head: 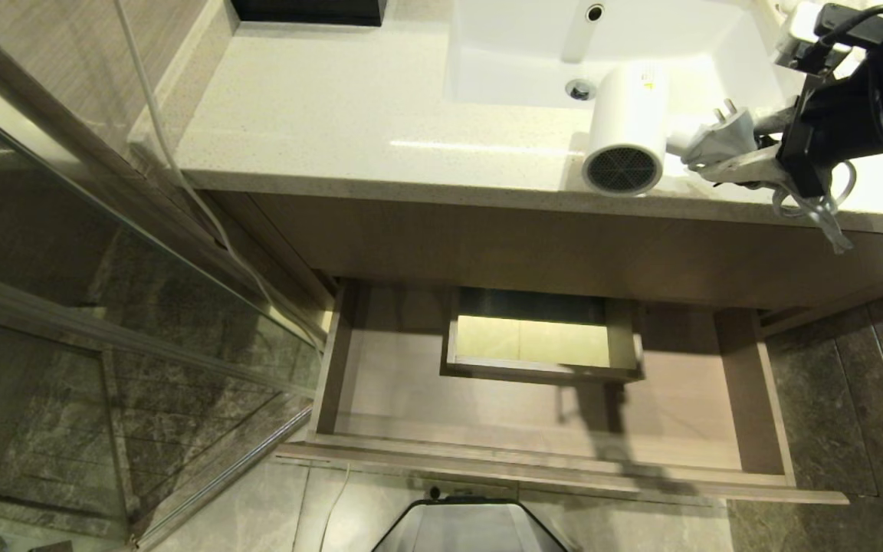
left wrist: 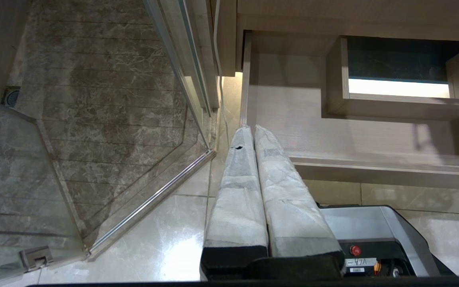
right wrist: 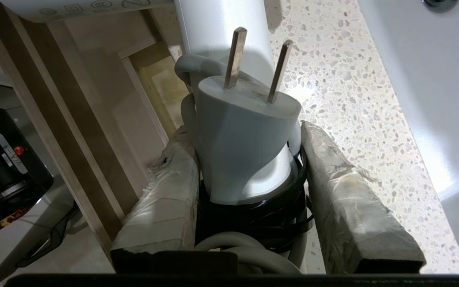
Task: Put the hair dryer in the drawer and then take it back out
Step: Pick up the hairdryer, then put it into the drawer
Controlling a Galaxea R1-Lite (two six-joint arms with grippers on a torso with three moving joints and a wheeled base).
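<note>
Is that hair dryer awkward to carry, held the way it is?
Probably. The right gripper holds the hair dryer by its bundled cord and handle end, so the barrel may sag. Smooth plastic may slip, and the plug could shift.

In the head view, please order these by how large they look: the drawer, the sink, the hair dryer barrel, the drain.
1. Drawer, widest thing in view.
2. Sink, partly cut off by the picture's edge.
3. Hair dryer barrel; raised nearer the camera, so it may look enlarged.
4. Drain, smallest.
</note>
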